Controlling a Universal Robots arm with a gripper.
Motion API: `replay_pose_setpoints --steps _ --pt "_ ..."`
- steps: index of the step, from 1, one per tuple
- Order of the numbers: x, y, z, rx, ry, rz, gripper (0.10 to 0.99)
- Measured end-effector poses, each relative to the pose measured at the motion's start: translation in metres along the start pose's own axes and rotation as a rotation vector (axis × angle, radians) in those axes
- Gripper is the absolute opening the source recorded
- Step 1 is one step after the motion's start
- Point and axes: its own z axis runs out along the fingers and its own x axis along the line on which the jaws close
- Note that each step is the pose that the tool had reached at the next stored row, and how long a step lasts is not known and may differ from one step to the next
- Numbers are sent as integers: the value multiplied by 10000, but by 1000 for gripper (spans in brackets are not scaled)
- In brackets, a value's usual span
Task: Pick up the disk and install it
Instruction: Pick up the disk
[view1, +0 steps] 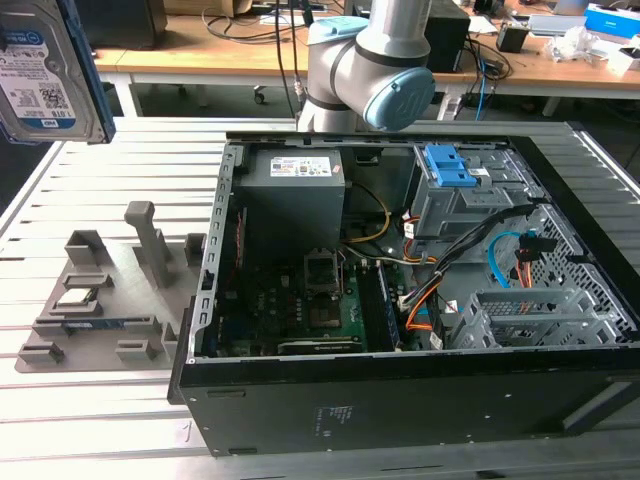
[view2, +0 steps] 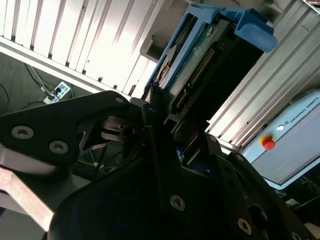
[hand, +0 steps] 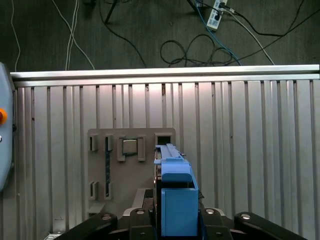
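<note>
The tool (hand: 175, 222) is closed on the disk (hand: 174, 192). In the first wrist view its dark fingers (hand: 100, 222) sit on either side of the disk's blue side rail. In the second wrist view, the tool (view2: 167, 132) grips one end of the disk (view2: 210, 60), whose green circuit board and connector row are turned toward the camera.

In the exterior view the disk (view1: 45, 70) hangs in the air at the far upper corner on the exterior view's left. It is well above the ribbed metal desk (view1: 120, 170) and clear of everything on it. Its white-and-blue label faces the camera, and a blue rail runs along one edge.

A grey holder plate (hand: 131, 170) lies flat on the desk under the disk, with a small square silver part (hand: 129, 146) in one of its slots. In the exterior view this holder plate (view1: 110, 290) lies just beside the open computer case (view1: 400, 390), on the exterior view's left of it.

Inside the case are a grey power-supply box (view1: 295, 195), a metal cage with blue latches (view1: 450, 180) and a green circuit board (view1: 300, 300). The arm (view1: 370, 70) rises behind the case.
</note>
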Motion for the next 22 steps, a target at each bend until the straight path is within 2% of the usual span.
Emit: replay_pose_setpoints --steps 6,13,18,22 --pt "2 3 -95 -1 1 0 365" --pt "3 1 -100 0 -4 -2 365" --pt "-1 -125 -106 -1 -5 0 365" --pt "-5 -320 -113 -1 -5 -1 365"
